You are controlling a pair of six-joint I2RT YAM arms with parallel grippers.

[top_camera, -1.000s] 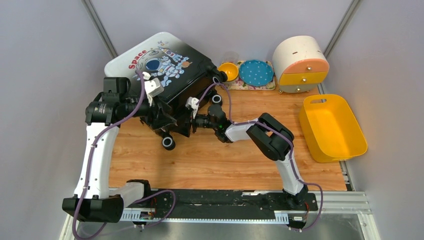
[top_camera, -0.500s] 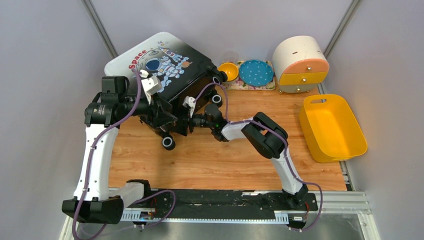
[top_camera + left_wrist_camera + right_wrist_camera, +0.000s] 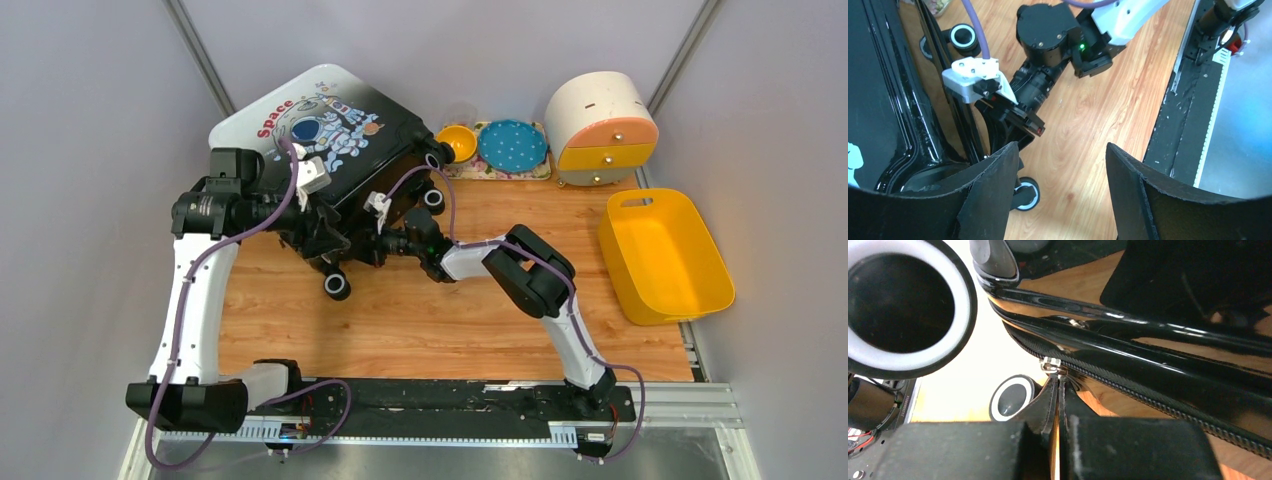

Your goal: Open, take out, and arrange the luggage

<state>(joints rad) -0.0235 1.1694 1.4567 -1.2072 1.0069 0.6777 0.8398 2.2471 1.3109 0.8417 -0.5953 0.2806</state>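
Now the suitcase [image 3: 330,125] stands at the back left of the wooden surface [image 3: 450,320], tilted, with its printed side facing up and one black wheel [image 3: 336,285] at its near corner. Both arms reach to its near black edge. The left claw [image 3: 325,235] is at this edge with its two fingers [image 3: 993,195] wide apart; in the left wrist view nothing is between them, only the floor of the surface and the wheel [image 3: 1027,192] below, and the black shell [image 3: 878,100] is just beside the left finger. The right claw [image 3: 378,243] comes from the right side to the same edge. In the right wrist view its fingers are pressed together [image 3: 1057,382], and they pinch the small silver zipper pull [image 3: 1050,363] on the black zipper line of the suitcase.
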